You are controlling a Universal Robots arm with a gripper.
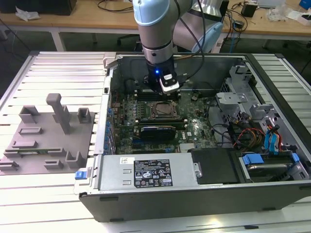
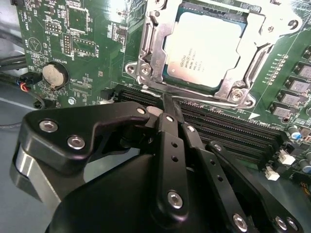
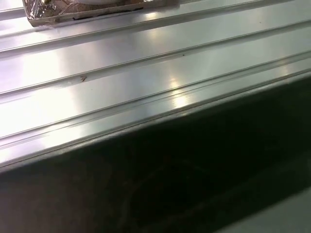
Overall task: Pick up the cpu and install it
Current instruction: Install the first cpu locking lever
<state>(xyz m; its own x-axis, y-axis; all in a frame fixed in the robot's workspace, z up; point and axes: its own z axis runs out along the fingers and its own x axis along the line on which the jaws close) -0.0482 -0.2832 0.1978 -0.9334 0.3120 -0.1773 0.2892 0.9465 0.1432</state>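
While the end effector (image 2: 166, 103) is clenched: its fingers are pressed together with nothing seen between them, and the tip is at the near edge of the socket frame (image 2: 148, 46); whether it touches, I cannot tell.
Memory slots (image 2: 221, 122): dark, empty rows under and beside the fingertips, running along the socket.
Socket frame: bright metal that lies over the chip's edges.
Cpu (image 2: 204, 48): sits flat in the socket on the board, with its pale metal top showing through the frame; in the exterior view it (image 1: 162, 110) lies just below the end effector (image 1: 167, 86).
Handling: probably light, stiff and thin, with a smooth top that could slip and a delicate underside. It is best taken by opposite rim edges and kept level.
Case (image 1: 194, 204): open, resting on the ribbed tabletop (image 1: 58, 68).
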